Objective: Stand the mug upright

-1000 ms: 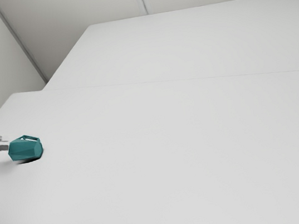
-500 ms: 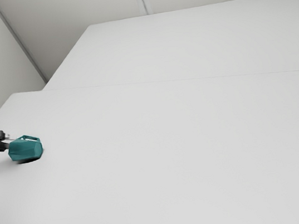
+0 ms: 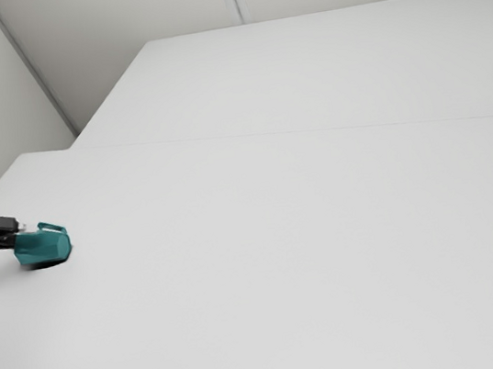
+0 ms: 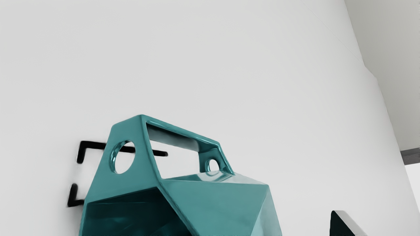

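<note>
One mug [image 3: 44, 247] lies on its side on the tabletop [image 3: 286, 262], toward the exterior view's left; the upright condition is not met. The gripper [image 3: 22, 233] is at the mouth [image 4: 141, 214] end of the mug, and the handle [image 4: 143, 154] projects from the body on its upper side

Hazard 1: missed enclosure. The fingers [image 4: 338, 226] stand apart, with a strip of tabletop visible between one fingertip and the body. I cannot see where the opposite fingertip lies: inside the mouth or outside the body. If both are meant to straddle the body, an offset approach could drive a tip into the rim and push the mug away from me

Hazard 2: rolling. The faceted body may resist rotation, but closing off its centreline could tip it onto another facet and swing the handle down

Hazard 3: slip during rotation. A shallow hold near the rim would leave the base end unsupported; the mug could pivot between the pads or drop as I turn it. Verify two-sided contact before applying any lift
</note>
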